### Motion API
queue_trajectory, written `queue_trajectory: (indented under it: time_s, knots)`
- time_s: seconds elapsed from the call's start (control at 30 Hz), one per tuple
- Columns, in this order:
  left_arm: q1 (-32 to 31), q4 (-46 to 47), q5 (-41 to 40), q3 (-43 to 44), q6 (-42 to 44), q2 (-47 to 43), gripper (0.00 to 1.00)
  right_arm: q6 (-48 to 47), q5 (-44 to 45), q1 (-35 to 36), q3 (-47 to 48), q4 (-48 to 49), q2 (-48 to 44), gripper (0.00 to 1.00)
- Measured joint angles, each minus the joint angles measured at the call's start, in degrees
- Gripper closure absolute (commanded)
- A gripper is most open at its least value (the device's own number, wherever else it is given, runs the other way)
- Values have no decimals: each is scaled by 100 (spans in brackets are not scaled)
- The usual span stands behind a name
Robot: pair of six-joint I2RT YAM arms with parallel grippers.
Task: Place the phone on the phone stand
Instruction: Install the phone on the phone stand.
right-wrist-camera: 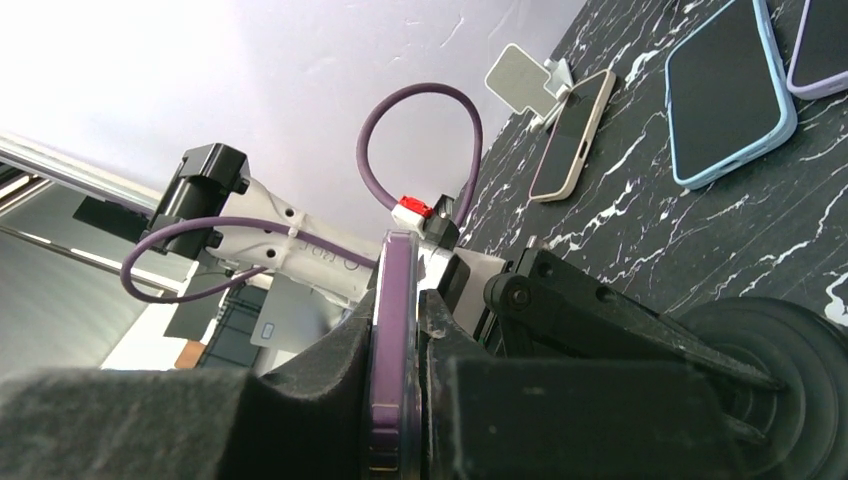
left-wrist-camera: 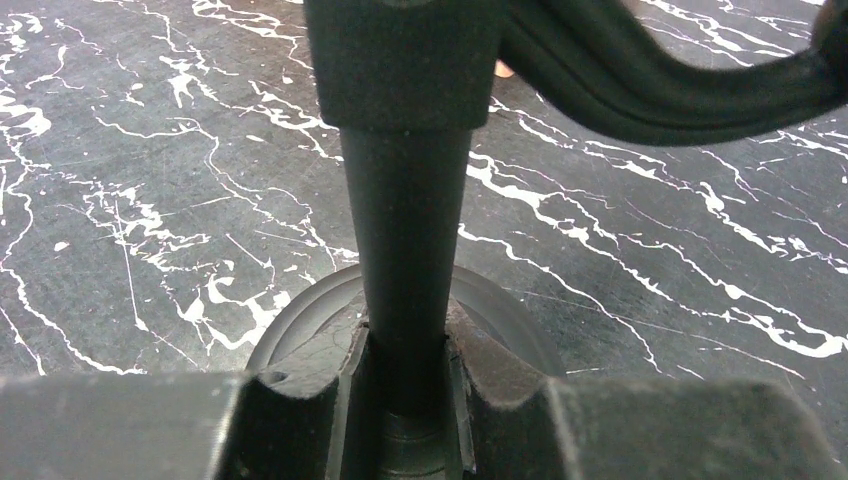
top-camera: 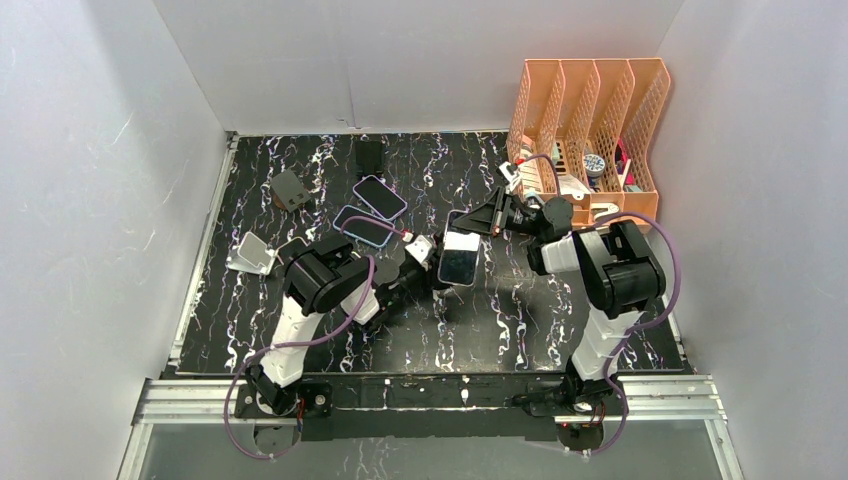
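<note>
A purple-cased phone (top-camera: 460,260) hangs above the middle of the table, held on edge by my right gripper (top-camera: 492,222). In the right wrist view its purple edge (right-wrist-camera: 392,300) sits clamped between the pads of the right gripper (right-wrist-camera: 405,345). The black phone stand has a round base (left-wrist-camera: 300,320) and an upright pole (left-wrist-camera: 405,220). My left gripper (left-wrist-camera: 405,350) is shut around that pole just above the base. In the top view the left gripper (top-camera: 428,262) is right beside the phone. The stand's arm (right-wrist-camera: 620,320) and base (right-wrist-camera: 790,345) lie just left of the phone.
A purple phone (top-camera: 380,195), a blue phone (top-camera: 363,227) and a beige phone (top-camera: 291,247) lie at the back left. A white stand (top-camera: 250,252) and a dark stand (top-camera: 290,190) are near them. An orange file rack (top-camera: 590,125) stands at the back right.
</note>
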Motion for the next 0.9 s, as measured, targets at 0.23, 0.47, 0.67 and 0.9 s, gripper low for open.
queue_trajectory:
  time_s: [0.23, 0.47, 0.67, 0.9]
  knots:
    - [-79, 0, -256, 81, -92, 24, 100, -271, 570, 214, -20, 114, -4, 99]
    - [-149, -2, -535, 118, -280, 39, 100, -623, 1478, 518, -306, 164, -160, 99]
    - [-199, -4, -734, 127, -448, 31, 100, -999, 2310, 647, -844, 181, -520, 99]
    - [-216, -9, -826, 208, -579, 59, 100, -1694, 3449, 907, -1506, 184, -1086, 99]
